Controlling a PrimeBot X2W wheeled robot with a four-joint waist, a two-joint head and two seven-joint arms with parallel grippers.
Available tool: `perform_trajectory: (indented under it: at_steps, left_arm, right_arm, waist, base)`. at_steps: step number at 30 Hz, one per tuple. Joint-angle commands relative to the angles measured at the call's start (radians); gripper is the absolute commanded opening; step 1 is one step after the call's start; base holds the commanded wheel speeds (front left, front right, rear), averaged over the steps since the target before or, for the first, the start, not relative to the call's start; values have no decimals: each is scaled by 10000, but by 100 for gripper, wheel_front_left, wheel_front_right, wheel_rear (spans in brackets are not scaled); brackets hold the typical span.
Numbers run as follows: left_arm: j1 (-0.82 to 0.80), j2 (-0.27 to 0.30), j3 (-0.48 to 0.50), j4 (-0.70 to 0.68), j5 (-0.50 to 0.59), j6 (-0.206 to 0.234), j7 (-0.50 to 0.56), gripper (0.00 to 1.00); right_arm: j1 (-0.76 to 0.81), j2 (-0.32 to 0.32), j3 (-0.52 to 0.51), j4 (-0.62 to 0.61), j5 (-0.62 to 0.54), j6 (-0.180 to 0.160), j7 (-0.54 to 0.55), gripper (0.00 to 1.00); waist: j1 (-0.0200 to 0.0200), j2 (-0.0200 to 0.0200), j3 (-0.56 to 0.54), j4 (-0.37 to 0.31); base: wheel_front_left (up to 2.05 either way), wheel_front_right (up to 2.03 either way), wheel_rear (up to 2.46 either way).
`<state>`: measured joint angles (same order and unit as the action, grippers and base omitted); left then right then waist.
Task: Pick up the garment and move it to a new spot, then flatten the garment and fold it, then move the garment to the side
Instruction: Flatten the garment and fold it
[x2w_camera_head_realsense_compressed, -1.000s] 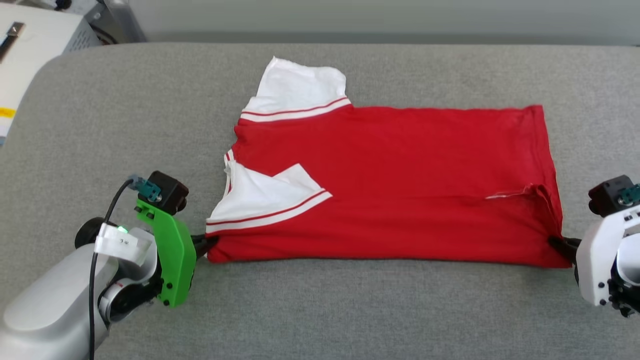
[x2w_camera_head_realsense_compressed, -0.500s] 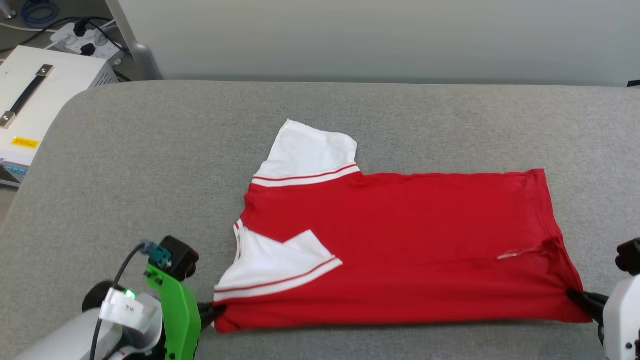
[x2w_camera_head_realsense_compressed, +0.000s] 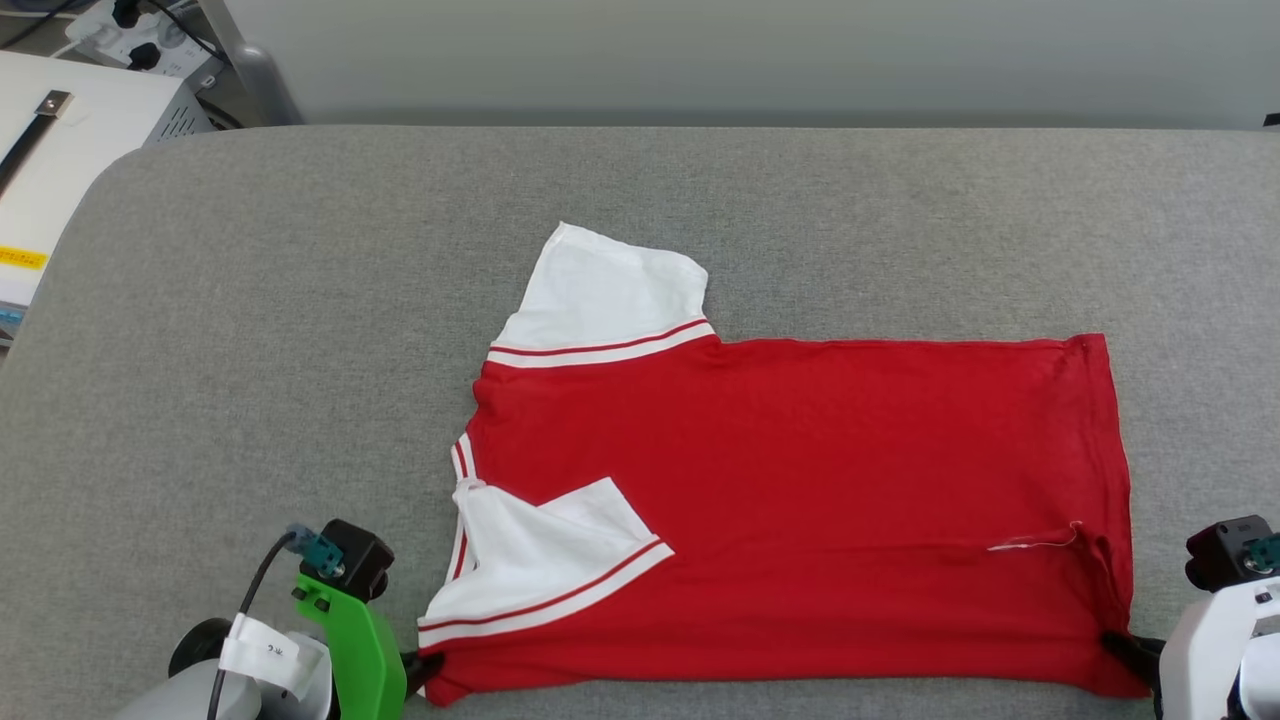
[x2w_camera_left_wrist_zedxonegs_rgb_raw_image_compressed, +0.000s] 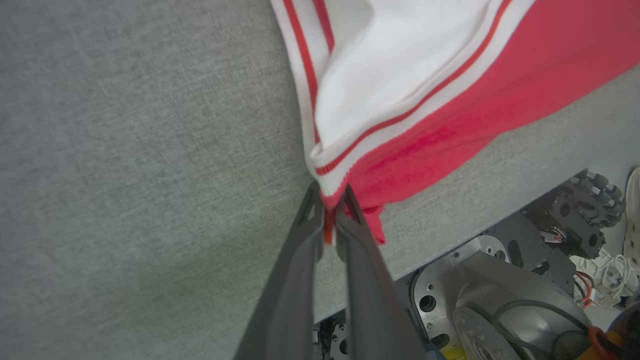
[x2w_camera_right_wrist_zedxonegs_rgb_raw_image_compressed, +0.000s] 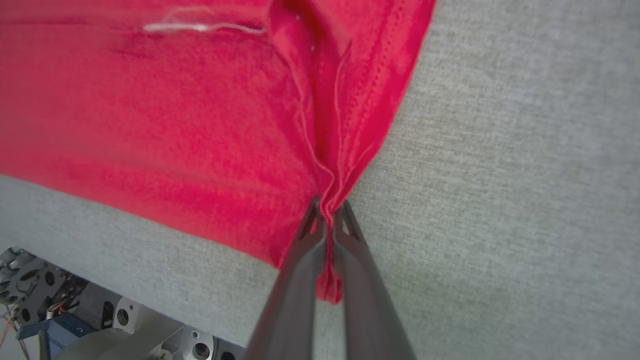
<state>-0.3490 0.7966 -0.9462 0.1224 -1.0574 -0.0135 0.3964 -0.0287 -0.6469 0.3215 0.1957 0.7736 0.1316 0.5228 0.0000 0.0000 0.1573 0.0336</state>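
Head view: garment (x2w_camera_head_realsense_compressed: 800, 500) lies flat on the grey padded table (x2w_camera_head_realsense_compressed: 250, 350), from centre toward 4 o'clock of the frame, collar end at 9, hem end at 3. One white sleeve (x2w_camera_head_realsense_compressed: 605, 290) sticks out at 12 o'clock of the body, and the other sleeve (x2w_camera_head_realsense_compressed: 540, 560) is folded over the red at 8 o'clock. The layers underneath are hidden. The near edge runs almost along the frame's bottom. At 7 o'clock the left gripper (x2w_camera_head_realsense_compressed: 418, 662) is mostly hidden behind its green bracket (x2w_camera_head_realsense_compressed: 355, 650); only the dark tips peek out, touching the near collar-side corner. At 5 o'clock the right gripper (x2w_camera_head_realsense_compressed: 1122, 645) has its body cut off by the frame corner, tips on the near hem corner. Left wrist view: fingers pressed together, pinching the corner where the striped trim meets the red. A red scrap shows in the slit between them; can't tell how many layers are caught. Right wrist view: fingers pinched on the bunched hem corner, cloth puckering up toward 12, and a red nub pokes out lower between the fingers. That picture is smeared toward 10 o'clock, and the thin white line (x2w_camera_right_wrist_zedxonegs_rgb_raw_image_compressed: 200, 27) near 11 is hard to make out, thread or seam unclear. Robot base (x2w_camera_left_wrist_zedxonegs_rgb_raw_image_compressed: 500, 280) sits blurry below the table edge at 4–5 o'clock of the left wrist view. In the head view the white box (x2w_camera_head_realsense_compressed: 60, 150) is cut off at 10 o'clock and the power strip (x2w_camera_head_realsense_compressed: 130, 25) is clipped at 11.
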Motion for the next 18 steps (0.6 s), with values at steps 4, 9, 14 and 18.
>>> perform_trajectory:
  at_steps: [4, 9, 14, 18]
  left_arm:
    - [233, -126, 30, 431, -141, -89, -246, 40]
    - [135, 70, 277, 295, 50, -7, -750, 100]
    - [-138, 584, 696, -376, 150, 220, -980, 100]
    - [-690, 907, 1287, -936, 322, 516, -1369, 100]
  right_arm:
    - [52, 259, 28, 349, -74, -9, -311, 1]
    - [252, 318, -449, 86, -326, -9, -1252, 100]
    - [368, 549, -1238, -568, -912, -9, -2260, 100]
    - [279, 1152, -2226, -1247, -1788, -9, -3384, 100]
  waist:
    - [0, 0, -214, 124]
    - [0, 0, -580, 322]
    - [0, 0, -776, 395]
    - [0, 0, -755, 365]
  base:
    - [0, 0, 0]
    - [0, 0, 0]
    - [0, 0, 0]
    - [0, 0, 0]
